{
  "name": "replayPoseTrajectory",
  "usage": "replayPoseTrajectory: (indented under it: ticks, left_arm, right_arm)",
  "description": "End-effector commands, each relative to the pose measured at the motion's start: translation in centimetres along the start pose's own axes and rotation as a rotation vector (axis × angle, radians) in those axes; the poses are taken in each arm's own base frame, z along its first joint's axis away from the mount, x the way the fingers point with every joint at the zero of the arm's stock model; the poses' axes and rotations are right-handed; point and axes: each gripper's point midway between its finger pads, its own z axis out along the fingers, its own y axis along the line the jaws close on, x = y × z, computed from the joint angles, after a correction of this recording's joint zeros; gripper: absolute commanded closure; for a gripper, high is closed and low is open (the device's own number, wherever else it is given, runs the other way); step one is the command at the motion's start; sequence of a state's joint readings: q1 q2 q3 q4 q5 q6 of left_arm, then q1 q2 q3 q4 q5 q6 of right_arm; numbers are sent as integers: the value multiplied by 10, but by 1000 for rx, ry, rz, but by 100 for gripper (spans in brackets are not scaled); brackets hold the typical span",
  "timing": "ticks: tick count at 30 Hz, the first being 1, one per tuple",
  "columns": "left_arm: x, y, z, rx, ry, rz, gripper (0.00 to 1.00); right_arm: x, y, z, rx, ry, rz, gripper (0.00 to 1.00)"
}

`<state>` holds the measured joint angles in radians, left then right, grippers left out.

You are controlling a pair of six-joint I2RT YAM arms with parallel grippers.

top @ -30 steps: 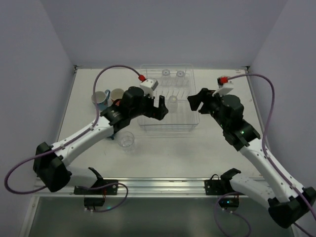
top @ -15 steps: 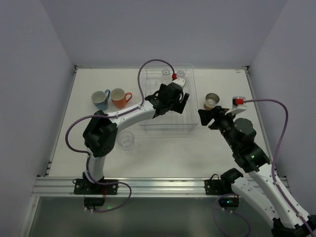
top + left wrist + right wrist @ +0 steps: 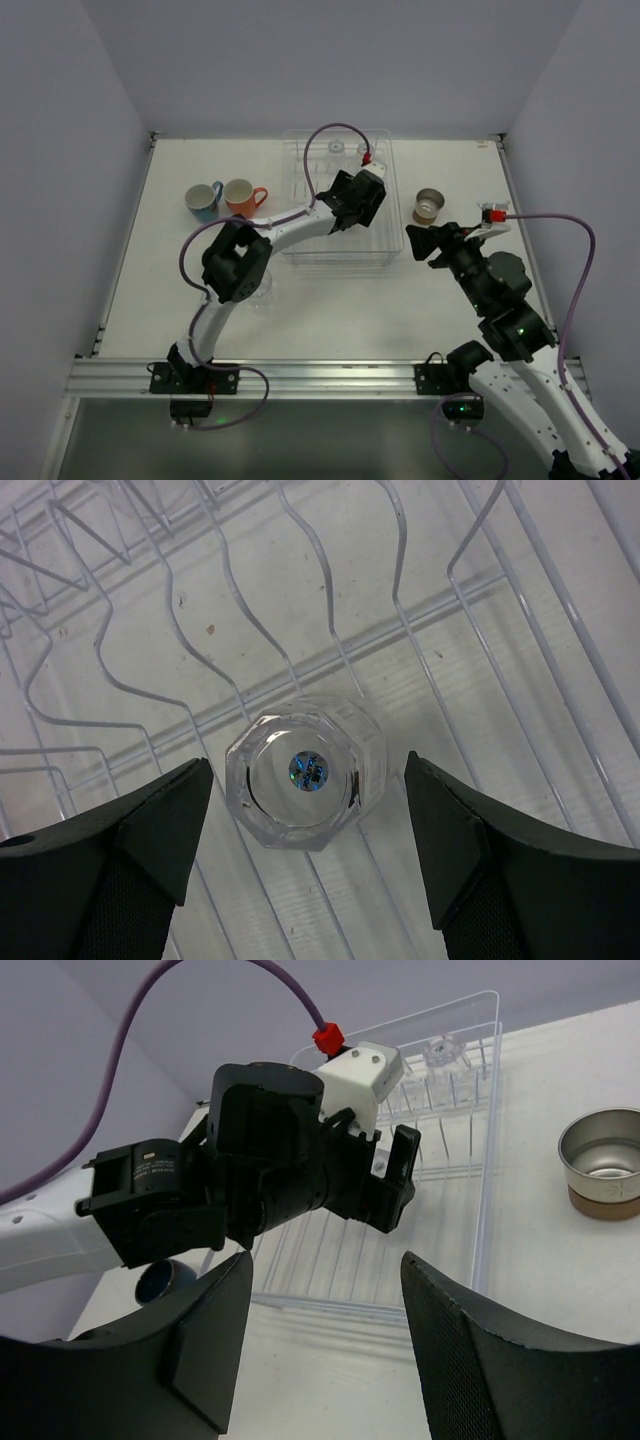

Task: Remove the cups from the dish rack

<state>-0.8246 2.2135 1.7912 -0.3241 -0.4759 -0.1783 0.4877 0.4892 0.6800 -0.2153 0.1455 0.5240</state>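
Note:
The dish rack (image 3: 300, 243) stands at the table's middle back. My left gripper (image 3: 362, 203) hovers over its right part, open. In the left wrist view an upside-down clear tumbler (image 3: 305, 776) stands on the rack wires (image 3: 330, 662), below and between my open fingers (image 3: 165, 825). Two more clear tumblers (image 3: 337, 148) stand at the rack's back. My right gripper (image 3: 422, 243) is open and empty, right of the rack. The brown cup (image 3: 429, 206) stands on the table beside it, and shows in the right wrist view (image 3: 603, 1165). The blue mug (image 3: 204, 200) and orange mug (image 3: 243, 197) stand left of the rack.
A clear tumbler (image 3: 259, 287) stands on the table in front of the rack, partly behind the left arm's elbow. The walls close the table at the back and both sides. In the right wrist view the left gripper (image 3: 330, 1165) fills the middle.
My left arm has swung right, over the rack's right part and above the tumbler. My right arm has drawn back from the rack, leaving the brown cup on the table.

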Motion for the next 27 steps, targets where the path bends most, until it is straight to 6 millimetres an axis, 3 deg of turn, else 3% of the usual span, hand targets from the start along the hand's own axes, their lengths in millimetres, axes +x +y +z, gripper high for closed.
replayPoseTrajectory:
  ticks: [1, 5, 10, 14, 16, 18, 19, 21, 22, 23, 24, 26, 27]
  left_arm:
    - [-24, 9, 3, -16, -52, -29, 16]
    - [-24, 13, 10, -1, -58, -49, 18]
    - [-25, 15, 12, 26, -74, -71, 34]
    - [-28, 16, 13, 57, -90, -83, 37]
    - [-28, 18, 13, 61, -89, -87, 49]
    - [-25, 20, 11, 56, -85, -90, 54]
    - [-33, 22, 2, 60, -105, -102, 56]
    - [-28, 24, -7, 71, -102, -119, 57]
    - [-46, 29, -26, 85, -150, -148, 58]
    - [-40, 31, -34, 92, -144, -169, 58]
    - [-59, 39, -59, 109, -197, -204, 58]
    - [-73, 45, -83, 138, -267, -260, 59]
    - [-58, 44, -89, 157, -253, -283, 60]
  right_arm:
    - [-4, 5, 1, -26, -11, 9, 36]
    - [5, 12, 2, -65, 28, 16, 37]
    - [11, 14, 5, -76, 45, 27, 37]
    - [13, 16, 5, -91, 57, 36, 37]
    - [12, 17, 5, -94, 57, 39, 37]
    - [13, 18, 5, -96, 60, 40, 37]
    - [13, 19, 5, -99, 61, 39, 37]
    - [14, 20, 8, -103, 72, 46, 37]
    - [16, 22, 9, -108, 79, 52, 37]
    - [14, 24, 11, -115, 70, 71, 37]
    - [18, 28, 13, -137, 87, 83, 37]
    - [15, 35, 17, -166, 71, 120, 38]
    - [15, 40, 19, -183, 75, 155, 38]
